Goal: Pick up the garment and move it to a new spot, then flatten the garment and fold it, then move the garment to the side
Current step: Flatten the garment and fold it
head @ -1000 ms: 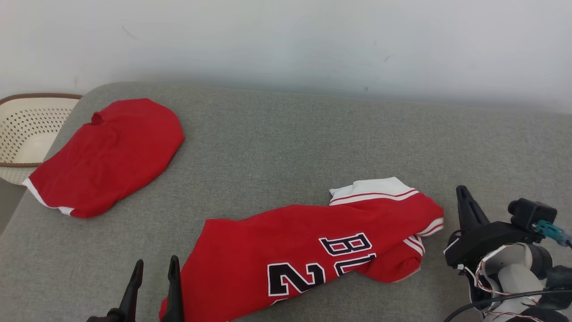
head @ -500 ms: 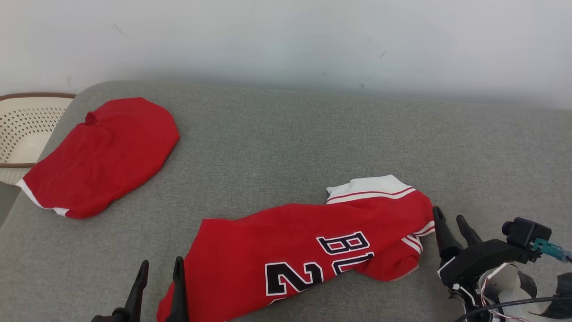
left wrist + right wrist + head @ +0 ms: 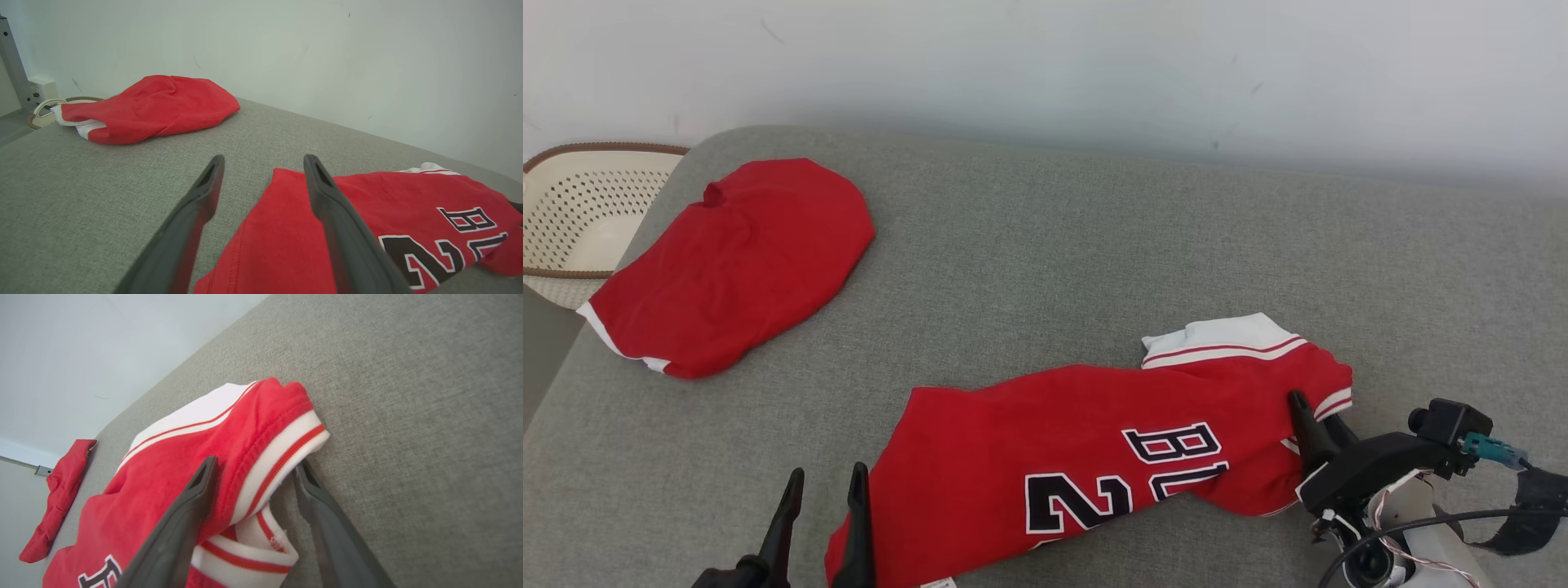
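Stands at first pick-up: left gripper [image 3: 827, 471] fingers open and empty, right gripper [image 3: 255, 462] fingers open astride cuff [image 3: 286, 446] of garment [image 3: 1078, 441]; flattening, folding pending.

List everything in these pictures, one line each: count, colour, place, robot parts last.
Jersey: one, red with white trim and black lettering, rumpled on the cushion's near side.
Second garment: one, red with a white edge, cushion's far left.
Basket: one, cream with brown rim, beyond the cushion's left end.
Cushion: one, grey, under both garments.
Wall: one, white, behind the cushion.
Left fingers: two, dark, open beside the jersey's hem.
Right fingers: two, dark, open astride the jersey's striped cuff.
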